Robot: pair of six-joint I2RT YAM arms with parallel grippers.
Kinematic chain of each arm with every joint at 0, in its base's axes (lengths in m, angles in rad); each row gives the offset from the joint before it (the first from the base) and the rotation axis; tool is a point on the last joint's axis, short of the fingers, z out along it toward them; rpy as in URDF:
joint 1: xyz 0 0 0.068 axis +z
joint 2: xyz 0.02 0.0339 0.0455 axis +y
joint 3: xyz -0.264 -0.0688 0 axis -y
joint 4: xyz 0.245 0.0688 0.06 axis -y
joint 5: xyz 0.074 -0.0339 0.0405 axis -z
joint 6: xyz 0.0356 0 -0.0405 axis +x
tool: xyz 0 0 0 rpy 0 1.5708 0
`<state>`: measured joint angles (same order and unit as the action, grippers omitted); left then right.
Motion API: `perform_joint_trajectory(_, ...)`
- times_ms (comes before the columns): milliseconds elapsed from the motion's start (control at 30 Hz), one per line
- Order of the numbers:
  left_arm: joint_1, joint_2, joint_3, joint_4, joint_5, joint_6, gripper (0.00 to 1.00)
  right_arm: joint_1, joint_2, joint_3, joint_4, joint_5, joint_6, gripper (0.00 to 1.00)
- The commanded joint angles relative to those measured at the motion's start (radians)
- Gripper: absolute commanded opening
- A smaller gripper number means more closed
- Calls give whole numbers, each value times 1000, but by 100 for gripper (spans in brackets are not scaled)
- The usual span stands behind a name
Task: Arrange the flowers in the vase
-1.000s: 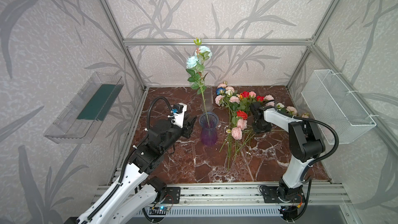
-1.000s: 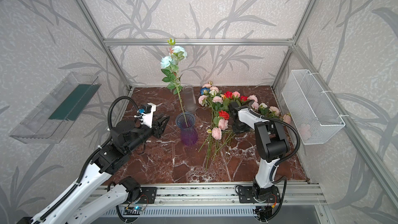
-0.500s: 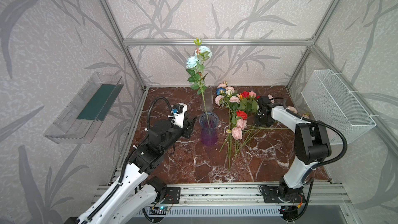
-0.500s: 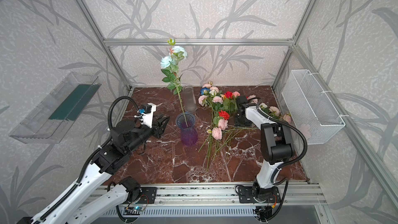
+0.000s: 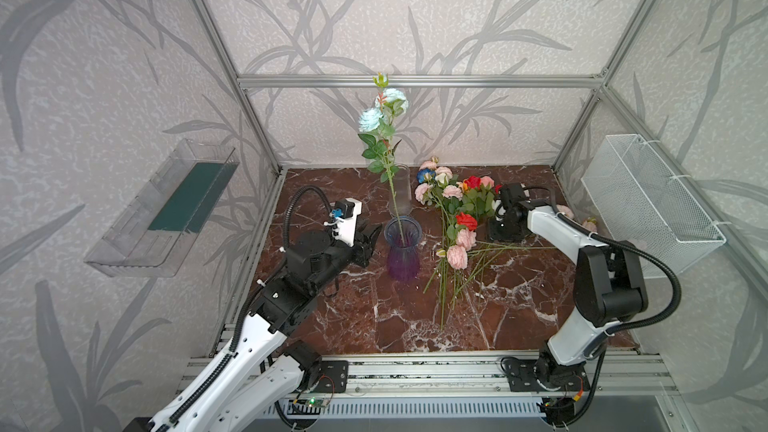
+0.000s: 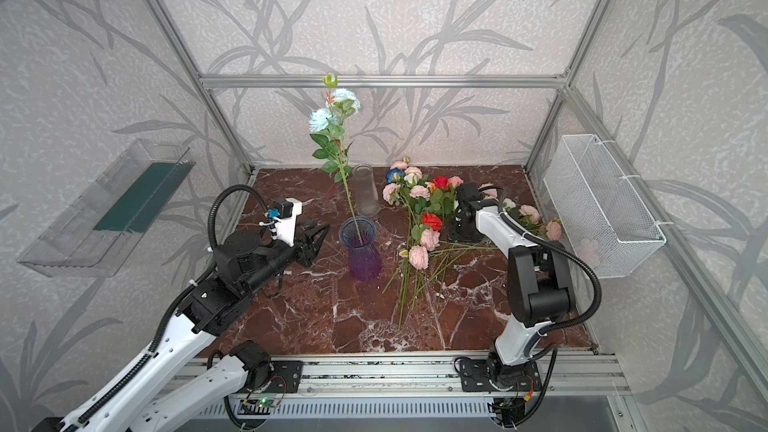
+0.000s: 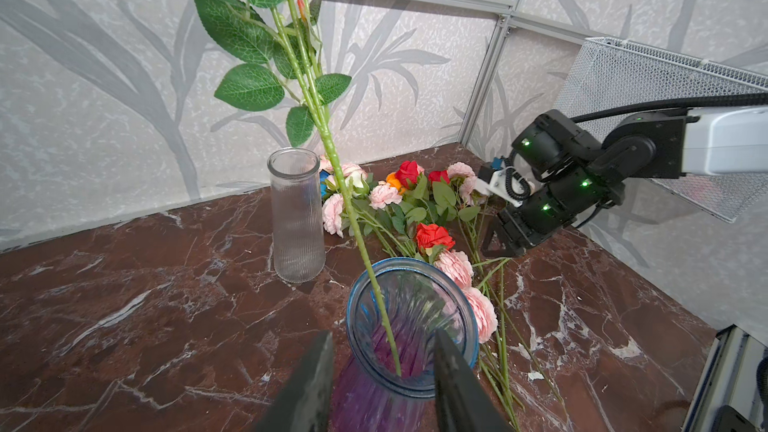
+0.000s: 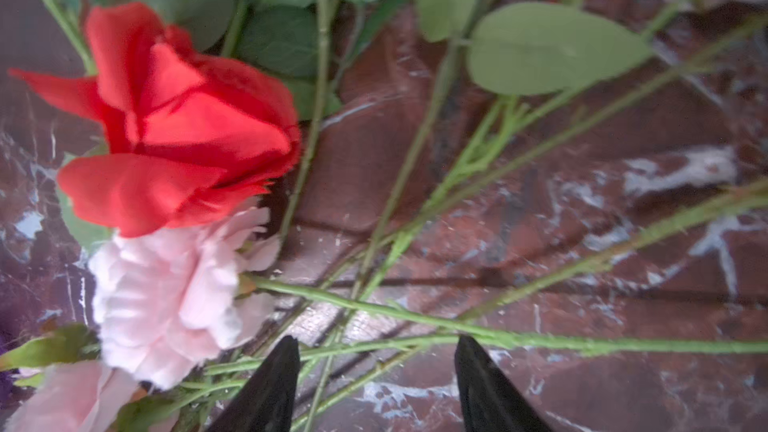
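A purple glass vase (image 5: 402, 261) (image 6: 364, 261) (image 7: 374, 401) with a blue rim stands mid-floor. One pale teal flower (image 5: 370, 120) (image 6: 321, 118) stands upright in it. The other flowers (image 5: 453, 205) (image 6: 422, 201) (image 7: 415, 201) lie in a heap to its right, pink, red, orange and blue, with their stems fanned toward the front. My left gripper (image 5: 370, 238) (image 6: 318, 236) (image 7: 384, 334) hovers open just left of the vase rim and holds nothing. My right gripper (image 5: 500, 236) (image 6: 459, 236) (image 7: 496, 243) (image 8: 377, 340) points down, open, over crossed stems beside a red rose (image 8: 178, 126) and a pink bloom (image 8: 166, 292).
A clear ribbed glass cylinder (image 5: 401, 193) (image 6: 365, 193) (image 7: 296, 218) stands behind the vase. More pink blooms (image 5: 565, 211) lie behind the right arm. A white wire basket (image 5: 648, 197) hangs on the right wall and a clear shelf (image 5: 166, 209) on the left wall.
My right gripper's jaws have opened wider, and it has risen slightly and shifted a little toward the back. A long stem now lies crosswise beneath it. The left arm is still.
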<state>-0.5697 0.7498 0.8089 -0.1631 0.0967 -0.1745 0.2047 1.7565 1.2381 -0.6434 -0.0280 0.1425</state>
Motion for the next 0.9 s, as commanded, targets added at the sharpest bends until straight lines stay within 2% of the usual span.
perform_joint_trajectory(0,-4,-10,9,19,14,-14,41,18,58,60,-83,71,-105,57)
perform_joint_trajectory(133,-5,-30,5,0,3,-14,41,44,124,114,-110,83,-205,55)
perform_joint_trajectory(267,-5,-38,1,-6,1,-19,41,47,174,147,-100,172,-235,53)
perform_joint_trajectory(467,-5,-38,1,-11,9,-26,41,48,228,158,-102,151,-319,45)
perform_joint_trajectory(567,-4,-38,5,-14,7,-27,40,45,207,155,-111,135,-311,45)
perform_joint_trajectory(700,-4,-36,7,-17,8,-28,40,40,116,114,-87,76,-239,46)
perform_joint_trajectory(867,-4,-31,-2,3,16,-41,40,39,81,56,-146,41,-156,39)
